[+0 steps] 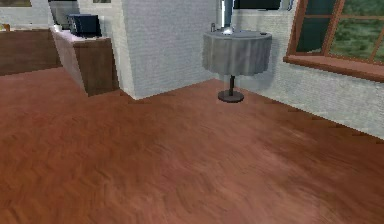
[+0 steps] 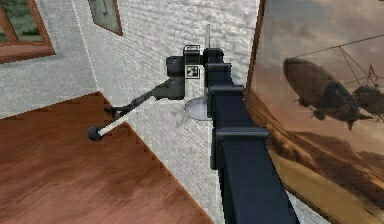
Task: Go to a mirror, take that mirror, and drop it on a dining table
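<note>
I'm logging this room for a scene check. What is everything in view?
Round table: one, grey cloth, forward view's upper middle.
Thin upright thing: one, grey, on that table.
Counter: one, brown wood, forward view's upper left.
Window: one, brown frame, forward view's right.
Airship painting: one, tan, arm side view's right.
Framed picture: one, dark frame, brick wall, top.
Pale disc: one, whitish, behind the arm.
Arm: one, dark, arm side view's bottom.
Tool: one, dark, left of arm's end.
</note>
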{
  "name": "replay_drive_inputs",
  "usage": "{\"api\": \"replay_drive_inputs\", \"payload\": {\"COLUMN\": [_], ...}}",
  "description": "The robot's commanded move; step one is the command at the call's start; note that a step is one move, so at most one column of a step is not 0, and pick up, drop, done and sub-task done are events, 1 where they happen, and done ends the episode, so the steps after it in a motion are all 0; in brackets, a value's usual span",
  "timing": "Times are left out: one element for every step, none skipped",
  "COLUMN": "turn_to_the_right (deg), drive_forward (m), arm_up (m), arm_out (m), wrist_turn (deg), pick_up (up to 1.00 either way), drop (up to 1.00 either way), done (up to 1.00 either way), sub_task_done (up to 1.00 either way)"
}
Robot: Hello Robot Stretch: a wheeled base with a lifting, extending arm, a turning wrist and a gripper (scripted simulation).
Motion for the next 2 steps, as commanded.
{"api": "replay_drive_inputs", "payload": {"turn_to_the_right": [0.0, 0.0], "drive_forward": [0.0, 0.0], "arm_up": [0.0, 0.0], "arm_out": [0.0, 0.0], "wrist_turn": [45.0, 45.0], "pick_up": [0.0, 0.0], "drop": [0.0, 0.0], "done": [0.0, 0.0], "sub_task_done": [0.0, 0.0]}}
